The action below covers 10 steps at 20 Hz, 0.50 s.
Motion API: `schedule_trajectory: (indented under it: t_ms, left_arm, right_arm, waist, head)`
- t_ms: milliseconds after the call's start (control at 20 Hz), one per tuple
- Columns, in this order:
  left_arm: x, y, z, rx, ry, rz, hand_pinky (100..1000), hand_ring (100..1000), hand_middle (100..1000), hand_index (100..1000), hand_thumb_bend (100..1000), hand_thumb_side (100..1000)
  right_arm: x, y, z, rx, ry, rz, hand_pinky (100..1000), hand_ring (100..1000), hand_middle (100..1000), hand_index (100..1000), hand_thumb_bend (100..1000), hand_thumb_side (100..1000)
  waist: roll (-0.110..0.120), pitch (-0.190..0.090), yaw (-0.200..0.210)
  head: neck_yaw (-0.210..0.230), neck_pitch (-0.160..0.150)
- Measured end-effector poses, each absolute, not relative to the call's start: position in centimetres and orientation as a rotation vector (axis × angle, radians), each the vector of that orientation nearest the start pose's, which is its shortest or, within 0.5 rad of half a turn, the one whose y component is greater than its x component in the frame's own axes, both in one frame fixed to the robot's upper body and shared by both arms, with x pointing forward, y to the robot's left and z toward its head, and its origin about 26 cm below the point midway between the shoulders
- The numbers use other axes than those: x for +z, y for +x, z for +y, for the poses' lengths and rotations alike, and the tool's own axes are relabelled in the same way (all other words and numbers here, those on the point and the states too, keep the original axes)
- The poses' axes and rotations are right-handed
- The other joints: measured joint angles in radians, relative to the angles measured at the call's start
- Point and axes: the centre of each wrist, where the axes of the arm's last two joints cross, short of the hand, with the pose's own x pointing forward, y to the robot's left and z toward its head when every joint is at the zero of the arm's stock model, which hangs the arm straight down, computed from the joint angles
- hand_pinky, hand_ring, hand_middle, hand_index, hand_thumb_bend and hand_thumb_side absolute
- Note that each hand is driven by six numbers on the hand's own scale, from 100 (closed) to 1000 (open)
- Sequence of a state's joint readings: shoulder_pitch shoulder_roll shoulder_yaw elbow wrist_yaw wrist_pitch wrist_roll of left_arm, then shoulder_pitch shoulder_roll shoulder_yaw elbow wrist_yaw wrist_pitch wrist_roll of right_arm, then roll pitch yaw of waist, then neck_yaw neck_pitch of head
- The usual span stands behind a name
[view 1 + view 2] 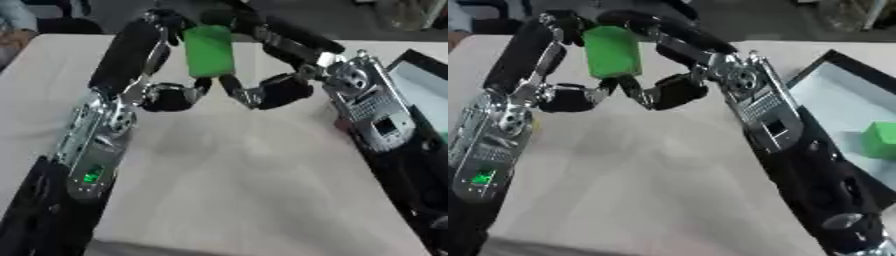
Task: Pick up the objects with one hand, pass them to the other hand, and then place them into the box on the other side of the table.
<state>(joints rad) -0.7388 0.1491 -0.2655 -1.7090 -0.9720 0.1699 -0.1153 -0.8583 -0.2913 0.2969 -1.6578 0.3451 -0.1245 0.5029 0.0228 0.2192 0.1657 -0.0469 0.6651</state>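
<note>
Hands of the robot meet above the far middle of the pale table [236, 170], and between them stands a green block [210, 50], upright and a little tilted, raised over the table surface. The left hand [140, 47] comes in from the left side; its long black fingers [122, 55] lie along the left face of the block and curl over its top edge, and its thumb reaches under toward the lower end of the block. The right hand [280, 45] comes from the right; its fingers [293, 35] bend round the upper right part of the block, and its thumb [262, 92] curves in below, close to the thumb of the left hand. So both hands are closed round the same block, touching it from opposite sides; which of them carries the weight I cannot tell. The silver forearms run down toward the lower corners, the left one with a small green light [91, 176]. At the right edge of the table lies a dark box [833, 65] with a light floor, and inside it rests a second green block [880, 140], well apart from the hands.
</note>
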Motion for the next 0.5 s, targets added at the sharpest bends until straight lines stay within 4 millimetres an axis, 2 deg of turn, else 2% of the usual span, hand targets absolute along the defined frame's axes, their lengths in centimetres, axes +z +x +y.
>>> schedule_trajectory:
  t_ms: [500]
  left_arm:
    - [24.51,35.62,11.87,-1.042,0.925,-2.125,645,568,524,573,400,100]
  right_arm:
    - [27.65,36.97,-13.48,-2.023,0.162,2.99,1000,1000,1000,1000,100,100]
  waist:
    - [0.0,0.0,-0.006]
  head:
    - [0.0,0.0]
